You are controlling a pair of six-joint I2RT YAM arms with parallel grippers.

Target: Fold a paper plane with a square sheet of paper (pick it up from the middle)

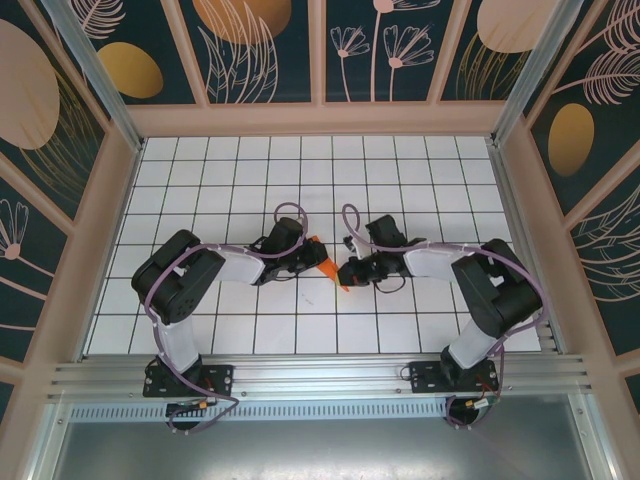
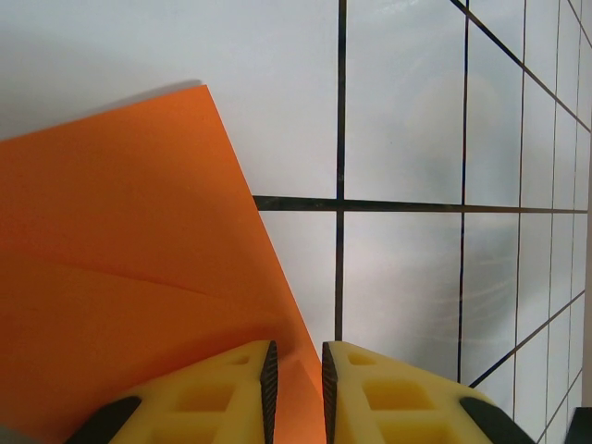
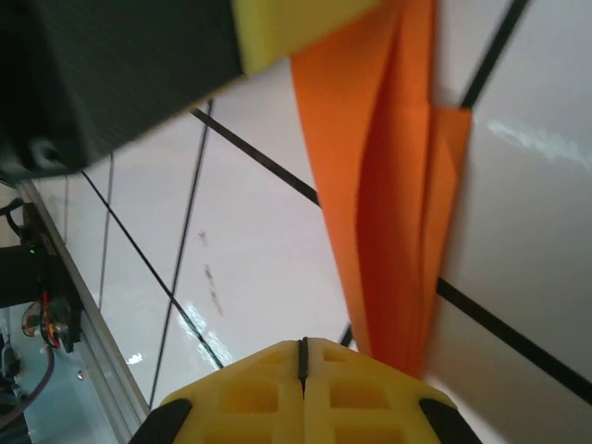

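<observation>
The square sheet of paper is folded into a narrow, creased orange dart, the paper plane (image 1: 330, 268), held just above the middle of the white grid table (image 1: 200, 170). My left gripper (image 1: 312, 250) is partly open over it: in the left wrist view the orange paper (image 2: 120, 259) runs down between the yellow fingers (image 2: 296, 356). My right gripper (image 1: 348, 272) faces the left one from the right, at the plane's near tip. Its jaws (image 3: 302, 344) are shut on the paper. The layered folds (image 3: 388, 203) pass beside its right finger.
The left gripper's yellow finger (image 3: 296, 28) and black body (image 3: 111, 74) are close to the right gripper. Pink frame walls (image 1: 110, 220) enclose the table, and an aluminium rail (image 1: 320, 375) runs along the near edge by the arm bases.
</observation>
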